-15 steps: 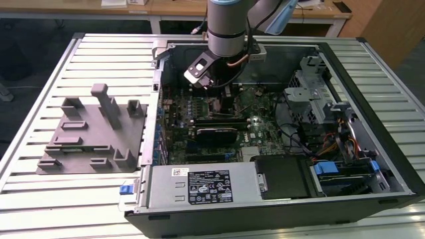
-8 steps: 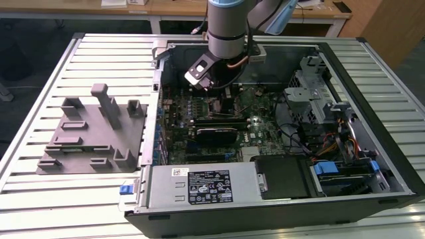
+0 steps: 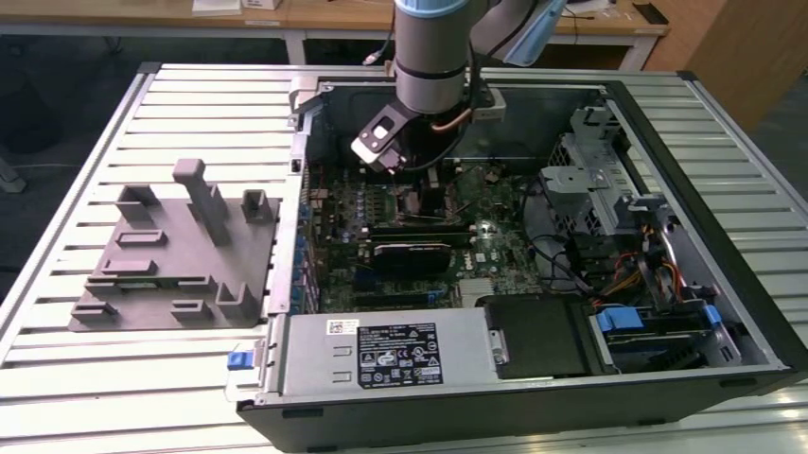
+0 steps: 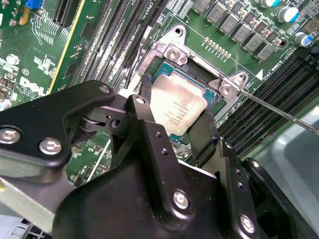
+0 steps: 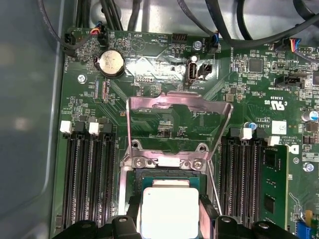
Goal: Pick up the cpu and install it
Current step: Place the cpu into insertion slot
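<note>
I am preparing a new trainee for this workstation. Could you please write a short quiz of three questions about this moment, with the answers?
1. True or false: the socket's metal frame is folded shut over the cpu.
2. In the exterior view, where is the grey fixture block?
A) inside the computer case
B) on the slatted table, at the exterior view's left of the case
C) at the exterior view's right of the case
3. What does the gripper hold, and over what?

Key
1. False: the frame stands raised and open.
2. B
3. The cpu, over the open socket.
</note>
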You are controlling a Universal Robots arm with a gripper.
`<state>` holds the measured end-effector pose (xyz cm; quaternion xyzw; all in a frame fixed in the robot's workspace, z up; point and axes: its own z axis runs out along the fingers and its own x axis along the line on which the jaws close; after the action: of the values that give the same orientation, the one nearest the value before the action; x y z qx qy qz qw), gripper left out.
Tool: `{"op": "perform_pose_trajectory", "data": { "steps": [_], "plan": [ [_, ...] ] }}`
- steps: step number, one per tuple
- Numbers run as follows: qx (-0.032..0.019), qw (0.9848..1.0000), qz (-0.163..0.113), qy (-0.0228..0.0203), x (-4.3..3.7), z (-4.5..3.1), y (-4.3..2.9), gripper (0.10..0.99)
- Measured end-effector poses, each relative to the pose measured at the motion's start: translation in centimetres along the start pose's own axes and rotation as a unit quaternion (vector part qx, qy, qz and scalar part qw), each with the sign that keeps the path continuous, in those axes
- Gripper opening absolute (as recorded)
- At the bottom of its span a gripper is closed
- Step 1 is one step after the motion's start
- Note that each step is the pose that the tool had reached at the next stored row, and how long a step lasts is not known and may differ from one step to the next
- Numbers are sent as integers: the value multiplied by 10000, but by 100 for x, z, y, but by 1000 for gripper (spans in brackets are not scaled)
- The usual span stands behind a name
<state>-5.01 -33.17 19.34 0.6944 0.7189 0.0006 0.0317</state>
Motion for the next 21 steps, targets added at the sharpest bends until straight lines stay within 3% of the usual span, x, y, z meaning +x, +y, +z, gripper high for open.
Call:
{"op": "perform_pose_trajectory", "data": {
  "steps": [14, 21],
  "plan": [
    [2, 10000, 34, -2, 0, 5, 34, 541],
    [1, 10000, 50, 18, 1, 2, 13, 541]
  ]
}}
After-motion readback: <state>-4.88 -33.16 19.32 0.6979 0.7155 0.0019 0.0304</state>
